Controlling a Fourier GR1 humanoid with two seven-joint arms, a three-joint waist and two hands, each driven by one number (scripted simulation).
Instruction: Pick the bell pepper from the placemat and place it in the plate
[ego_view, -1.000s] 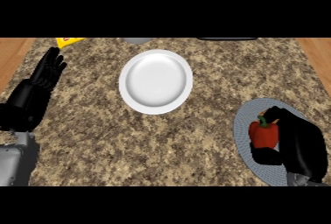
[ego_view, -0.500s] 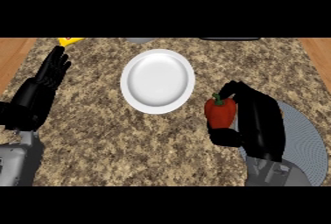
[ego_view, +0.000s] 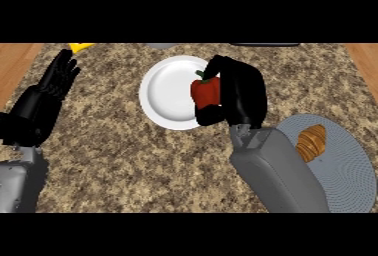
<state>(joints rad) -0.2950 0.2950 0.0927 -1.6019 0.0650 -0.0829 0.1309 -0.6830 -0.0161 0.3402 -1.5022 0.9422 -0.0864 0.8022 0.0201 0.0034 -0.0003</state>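
Observation:
A red bell pepper (ego_view: 205, 92) with a green stem is held in my right hand (ego_view: 240, 92), whose fingers and thumb curl round it. Hand and pepper hang over the right part of the white plate (ego_view: 166, 95), which lies at the counter's middle back. The grey round placemat (ego_view: 347, 165) is at the right, partly hidden by my right forearm. My left hand (ego_view: 44, 100) rests open at the left edge, fingers pointing up.
A brown croissant (ego_view: 310, 142) lies on the placemat. A yellow object (ego_view: 80, 46) shows at the top left edge and a grey object (ego_view: 161, 45) at the top middle. Wooden floor borders the speckled counter (ego_view: 133, 160) on both sides.
My right hand has carried the bell pepper off the placemat, leftward and toward the back, until it is over the plate's right side. The croissant on the placemat is now uncovered. Left hand unmoved.

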